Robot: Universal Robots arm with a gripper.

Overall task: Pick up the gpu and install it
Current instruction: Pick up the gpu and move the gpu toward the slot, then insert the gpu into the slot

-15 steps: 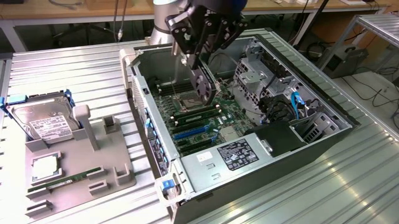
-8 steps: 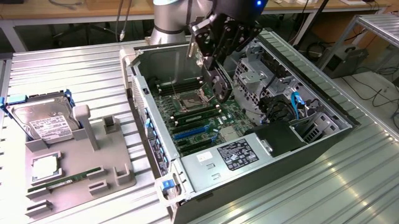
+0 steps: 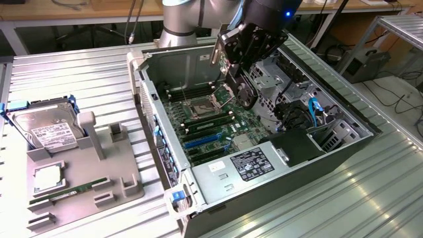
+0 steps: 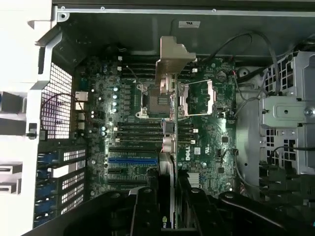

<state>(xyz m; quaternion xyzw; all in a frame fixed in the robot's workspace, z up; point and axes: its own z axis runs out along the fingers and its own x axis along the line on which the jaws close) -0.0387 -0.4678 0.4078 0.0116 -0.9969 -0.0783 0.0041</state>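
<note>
The gpu (image 3: 245,93), a slim black card with a round fan and a silver end bracket (image 3: 217,52), hangs on edge above the motherboard (image 3: 206,121) inside the open computer case (image 3: 334,148). My gripper (image 3: 243,69) is shut on the card's upper edge and holds it clear of the board. In the wrist view the gpu (image 4: 170,123) appears edge-on between my gripper's (image 4: 170,199) black fingers (image 4: 145,206). Its bracket (image 4: 174,56) points to the case's far wall. The card hangs over the CPU socket (image 4: 157,101), and the blue slot (image 4: 133,160) lies off to one side of it.
A grey parts holder (image 3: 79,173) on the exterior view's left carries a silver hard drive (image 3: 47,130), a green memory stick (image 3: 66,191) and a chip (image 3: 47,177). Inside the case are a drive cage (image 3: 330,134), cables (image 3: 314,106) and a power supply (image 3: 254,163). The case stands on a ribbed metal table (image 3: 330,198).
</note>
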